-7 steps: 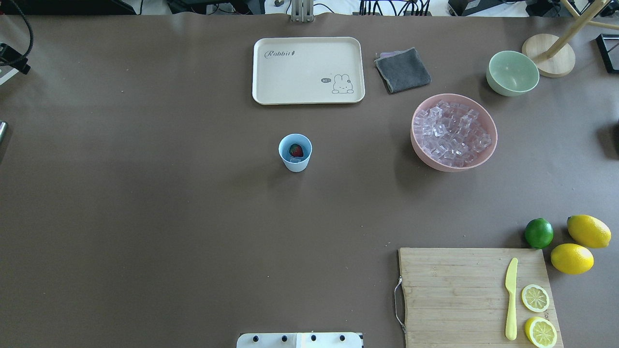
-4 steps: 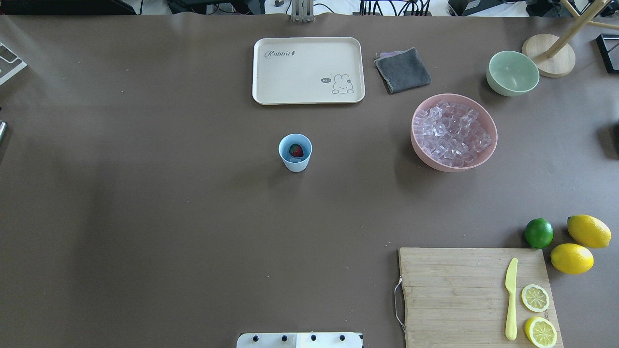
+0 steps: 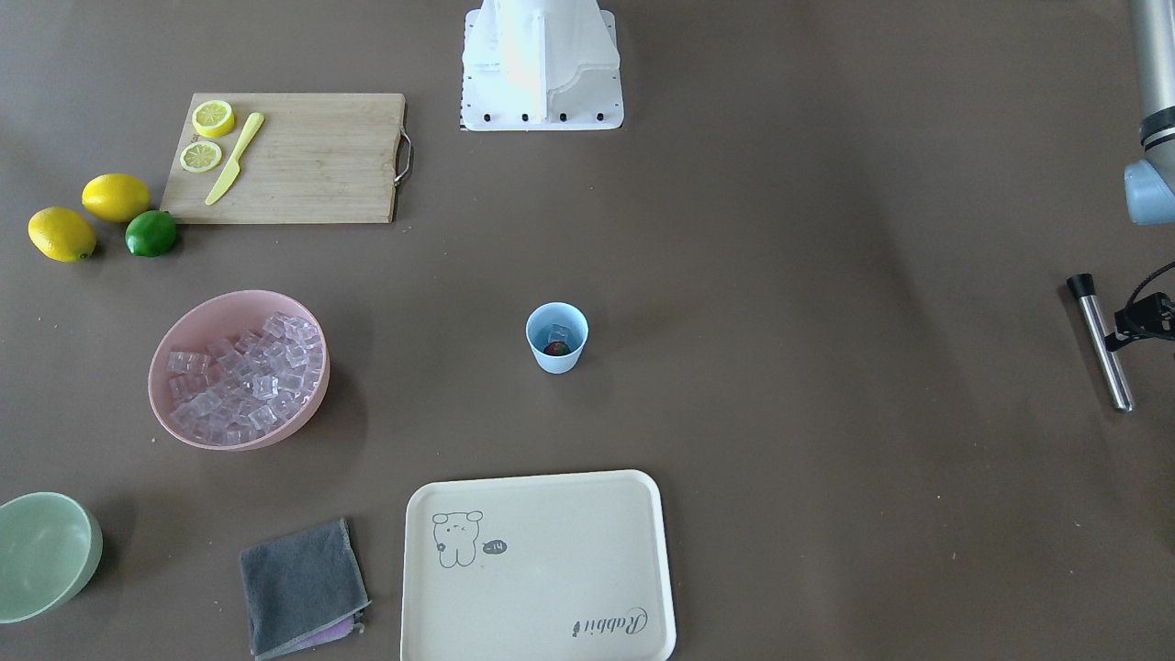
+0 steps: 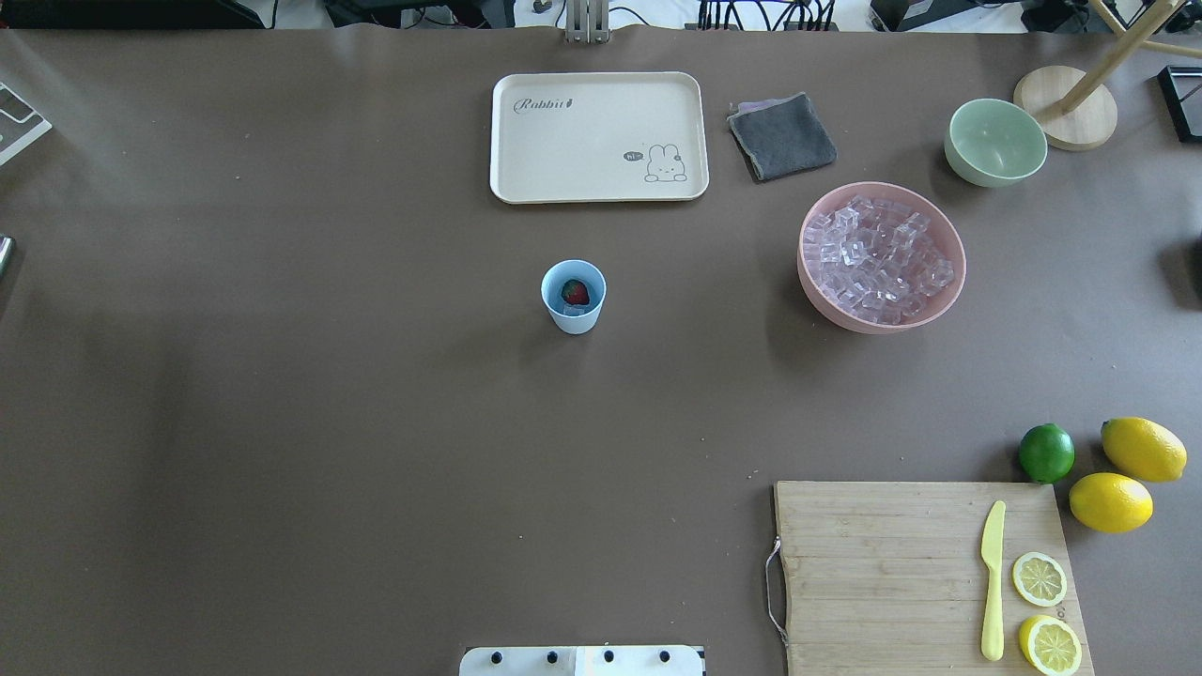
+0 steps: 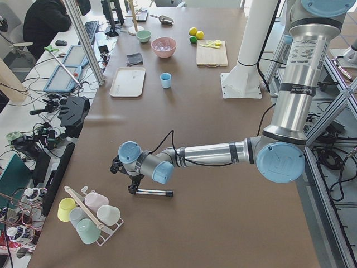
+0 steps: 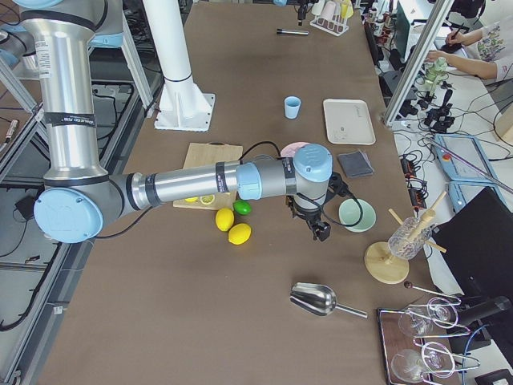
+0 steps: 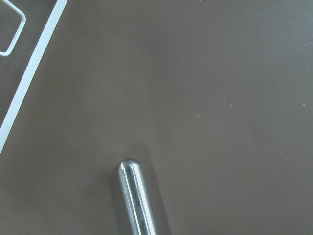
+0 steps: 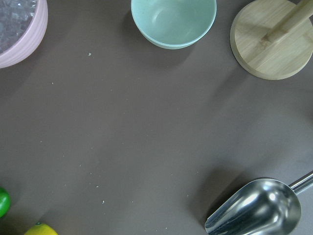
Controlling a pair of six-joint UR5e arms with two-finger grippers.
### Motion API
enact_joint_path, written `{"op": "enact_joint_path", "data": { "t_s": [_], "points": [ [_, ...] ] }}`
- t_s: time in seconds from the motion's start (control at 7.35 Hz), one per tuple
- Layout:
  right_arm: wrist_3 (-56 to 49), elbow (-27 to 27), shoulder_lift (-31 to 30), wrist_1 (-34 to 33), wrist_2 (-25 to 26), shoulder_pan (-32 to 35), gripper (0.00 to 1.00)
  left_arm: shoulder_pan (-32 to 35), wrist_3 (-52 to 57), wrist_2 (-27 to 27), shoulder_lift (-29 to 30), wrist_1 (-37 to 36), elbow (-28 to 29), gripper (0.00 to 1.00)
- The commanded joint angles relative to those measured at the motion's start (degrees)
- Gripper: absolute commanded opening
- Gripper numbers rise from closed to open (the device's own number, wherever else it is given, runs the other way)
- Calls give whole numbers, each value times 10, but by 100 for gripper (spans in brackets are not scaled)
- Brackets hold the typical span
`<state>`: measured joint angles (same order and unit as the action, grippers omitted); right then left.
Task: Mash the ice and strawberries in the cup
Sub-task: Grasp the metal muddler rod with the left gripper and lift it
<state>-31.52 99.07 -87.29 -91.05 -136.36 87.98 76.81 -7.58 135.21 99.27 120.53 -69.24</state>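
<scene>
The light blue cup [image 4: 573, 297] stands upright mid-table, also in the front view [image 3: 556, 338]. In it lie the red strawberry [image 4: 575, 293] and a clear ice cube [image 3: 560, 330]. More ice fills the pink bowl [image 4: 809, 282]. My left gripper [image 5: 133, 188] is far from the cup at the table's left end, over a metal rod [image 3: 1102, 344] that lies on the table. I cannot tell whether it is open or shut. My right gripper [image 6: 321, 231] hangs over bare table near the pink bowl and the green bowl [image 8: 173, 22]. I cannot tell its state.
A cream tray [image 4: 598, 136] and a grey cloth [image 4: 781, 136] lie beyond the cup. A cutting board [image 4: 883, 573] bears a knife and lemon slices, with a lime and lemons beside it. A metal scoop [image 8: 254, 208] and a wooden stand [image 8: 274, 39] lie near my right gripper.
My left gripper has left the top left edge of the overhead view. The cup and its contents have not moved.
</scene>
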Motion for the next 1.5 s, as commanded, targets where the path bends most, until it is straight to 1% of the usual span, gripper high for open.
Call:
{"op": "enact_joint_path", "data": {
  "t_s": [0.0,0.14,0.41,0.68,0.82,1.09,1.22,1.36],
  "points": [
    [-3,-4,3,0,2,0,93,-4,-32,-35,-7,70,26,98],
    [-2,1,5,0,0,0,93,-14,-51,-52,-7,82,25,97],
    [1,2,5,0,0,0,93,-23,-55,-53,-14,83,28,97],
    [5,16,2,0,9,0,93,-34,-60,-59,-13,83,31,97],
    [5,17,1,-1,9,2,93,-36,-87,-61,-13,89,26,97],
    [4,19,-4,0,8,5,93,-43,-96,-61,-14,102,35,97],
    [4,19,-8,0,9,5,93,-43,-100,-62,-32,130,36,97],
    [4,20,-9,0,8,5,93,-45,-102,-67,-32,133,41,97]
  ]
}}
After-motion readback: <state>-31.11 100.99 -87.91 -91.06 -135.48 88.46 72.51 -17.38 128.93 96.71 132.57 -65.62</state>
